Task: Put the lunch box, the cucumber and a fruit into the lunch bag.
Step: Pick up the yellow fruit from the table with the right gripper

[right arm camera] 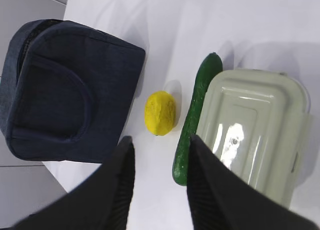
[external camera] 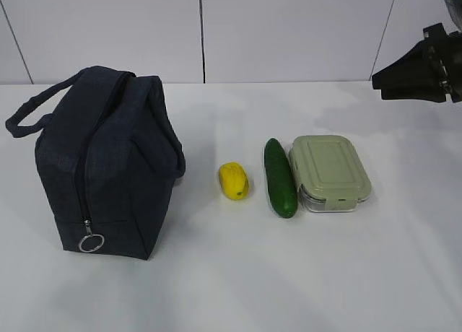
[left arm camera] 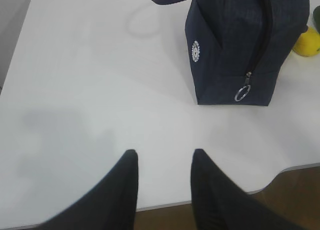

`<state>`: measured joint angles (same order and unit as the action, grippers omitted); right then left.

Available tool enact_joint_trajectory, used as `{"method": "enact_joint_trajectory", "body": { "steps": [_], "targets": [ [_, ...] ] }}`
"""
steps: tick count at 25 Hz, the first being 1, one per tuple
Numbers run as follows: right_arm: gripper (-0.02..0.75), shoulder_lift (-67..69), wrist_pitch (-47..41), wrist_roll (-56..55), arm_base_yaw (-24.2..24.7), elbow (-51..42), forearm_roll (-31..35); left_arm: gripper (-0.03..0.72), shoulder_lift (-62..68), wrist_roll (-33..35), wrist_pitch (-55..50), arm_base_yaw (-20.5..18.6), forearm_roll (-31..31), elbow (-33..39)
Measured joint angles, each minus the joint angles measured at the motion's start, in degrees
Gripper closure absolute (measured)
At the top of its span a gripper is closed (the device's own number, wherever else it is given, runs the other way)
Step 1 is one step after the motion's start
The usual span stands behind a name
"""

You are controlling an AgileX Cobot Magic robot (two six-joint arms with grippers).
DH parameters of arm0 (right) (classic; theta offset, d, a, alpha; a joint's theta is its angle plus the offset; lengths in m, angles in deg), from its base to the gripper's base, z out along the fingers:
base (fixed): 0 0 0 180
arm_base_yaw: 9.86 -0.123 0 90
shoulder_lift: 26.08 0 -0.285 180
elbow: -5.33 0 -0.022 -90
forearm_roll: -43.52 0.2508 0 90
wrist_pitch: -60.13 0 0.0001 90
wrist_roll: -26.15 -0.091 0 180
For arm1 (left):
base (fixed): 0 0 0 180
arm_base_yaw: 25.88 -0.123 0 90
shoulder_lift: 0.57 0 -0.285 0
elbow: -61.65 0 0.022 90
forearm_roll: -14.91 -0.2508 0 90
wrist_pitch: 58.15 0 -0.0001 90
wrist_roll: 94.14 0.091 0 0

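Clearly the bag (external camera: 108, 162) stands zipped at nine o'clock; unzip first via the ring (left arm camera: 242, 93). Both jaws are apart, empty. Lemon (external camera: 234, 180), cucumber (external camera: 280, 177) and box (external camera: 330, 172) wait at three o'clock.

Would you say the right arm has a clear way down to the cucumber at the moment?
Probably yes: the right gripper hangs open off to the right of the cucumber, which lies bare on the table, though close beside the lunch box.

A: Left gripper (left arm camera: 162, 162) — jaws parted, nothing between them.
B: Right gripper (right arm camera: 158, 145) likewise, gap bare (exterior view catches only the right arm (external camera: 422, 65), upper right).
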<state>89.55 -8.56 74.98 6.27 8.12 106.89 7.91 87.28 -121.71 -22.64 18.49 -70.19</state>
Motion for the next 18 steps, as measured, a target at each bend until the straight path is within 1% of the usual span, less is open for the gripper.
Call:
{"method": "enact_joint_trajectory", "body": {
  "steps": [4,9,13,18],
  "targets": [
    [0.484,1.59,0.00,1.50,0.00,-0.32,-1.28,0.450,0.00,0.00,0.00,0.00,0.00,0.00],
    [0.494,4.54,0.11,2.58,0.58,-4.64,-3.76,0.450,0.00,0.00,0.00,0.00,0.00,0.00],
    [0.496,7.06,0.23,2.93,2.72,-7.82,-4.81,0.450,0.00,0.00,0.00,0.00,0.00,0.00],
    [0.496,10.63,0.80,3.83,4.88,-8.05,-4.85,0.450,0.00,0.00,0.00,0.00,0.00,0.00]
  ]
}}
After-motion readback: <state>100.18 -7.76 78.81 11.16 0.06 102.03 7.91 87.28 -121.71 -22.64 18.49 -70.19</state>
